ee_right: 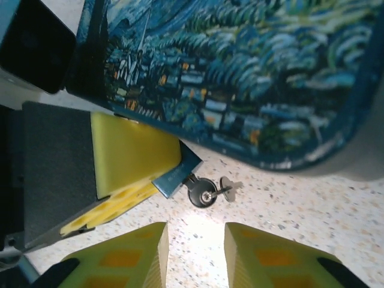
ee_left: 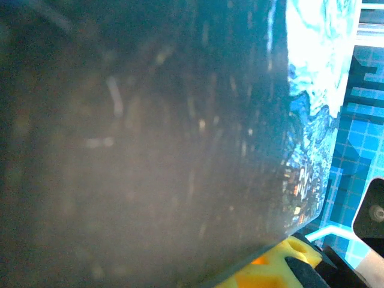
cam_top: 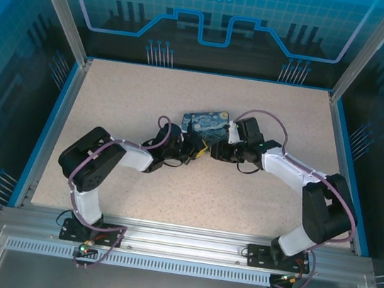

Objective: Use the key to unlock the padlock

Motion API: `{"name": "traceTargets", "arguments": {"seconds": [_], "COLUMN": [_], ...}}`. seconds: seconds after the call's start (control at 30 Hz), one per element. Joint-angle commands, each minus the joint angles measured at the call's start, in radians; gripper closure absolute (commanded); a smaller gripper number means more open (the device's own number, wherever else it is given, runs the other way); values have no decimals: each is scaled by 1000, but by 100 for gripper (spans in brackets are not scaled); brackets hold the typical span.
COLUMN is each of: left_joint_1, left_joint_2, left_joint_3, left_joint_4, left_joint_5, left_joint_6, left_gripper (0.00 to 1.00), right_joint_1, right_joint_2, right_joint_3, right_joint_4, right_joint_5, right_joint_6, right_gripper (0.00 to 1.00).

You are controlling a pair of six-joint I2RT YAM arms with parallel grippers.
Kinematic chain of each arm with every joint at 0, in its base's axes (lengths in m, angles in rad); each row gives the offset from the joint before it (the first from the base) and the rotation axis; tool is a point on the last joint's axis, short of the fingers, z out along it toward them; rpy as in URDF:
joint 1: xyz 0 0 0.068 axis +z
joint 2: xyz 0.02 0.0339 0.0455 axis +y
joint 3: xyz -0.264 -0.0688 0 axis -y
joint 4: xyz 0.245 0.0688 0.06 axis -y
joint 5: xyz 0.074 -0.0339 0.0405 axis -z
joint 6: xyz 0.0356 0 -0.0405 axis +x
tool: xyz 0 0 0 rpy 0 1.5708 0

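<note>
Right end effector (ee_right: pixel 192 255), spread, faces key (ee_right: pixel 227 187).

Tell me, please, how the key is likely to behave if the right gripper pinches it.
The key looks thin and tiny beside the padlock, so it is probably stiff, very light, and apt to slip from the open jaws of the right gripper. It seems seated in the round fitting, so it should likely twist rather than slide away.
</note>
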Motion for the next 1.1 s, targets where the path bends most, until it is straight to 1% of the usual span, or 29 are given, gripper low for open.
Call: {"name": "traceTargets", "arguments": {"seconds": [0.0, 0.27, 0.53, 0.73, 0.77, 0.93, 1.03, 1.07], "left_joint_1": [10, 12, 12, 13, 12, 13, 13, 12], "left_joint_2": [-42, -36, -34, -34, -33, -33, -31, -31], "left_joint_3": [32, 37, 43, 41, 41, 39, 36, 36], "left_joint_4": [-20, -14, -18, -20, -18, -16, -18, -18], "left_joint_5": [42, 46, 48, 48, 48, 51, 49, 49], "left_joint_6": [14, 15, 18, 20, 18, 20, 19, 19], "left_gripper": [100, 100, 100, 100, 100, 100, 100, 100], "right_joint_1": [-36, -61, -63, -63, -63, -63, -69, -71], "right_joint_2": [29, 51, 89, 103, 105, 108, 107, 99], "right_joint_3": [-40, -97, -97, -77, -46, -25, -22, -27], "right_joint_4": [114, 192, 263, 273, 273, 270, 251, 244], "right_joint_5": [-122, -168, -204, -211, -211, -218, -236, -247], "right_joint_6": [108, 169, 221, 234, 233, 212, 201, 198], "right_gripper": [72, 69, 71, 77, 77, 77, 75, 73]}}
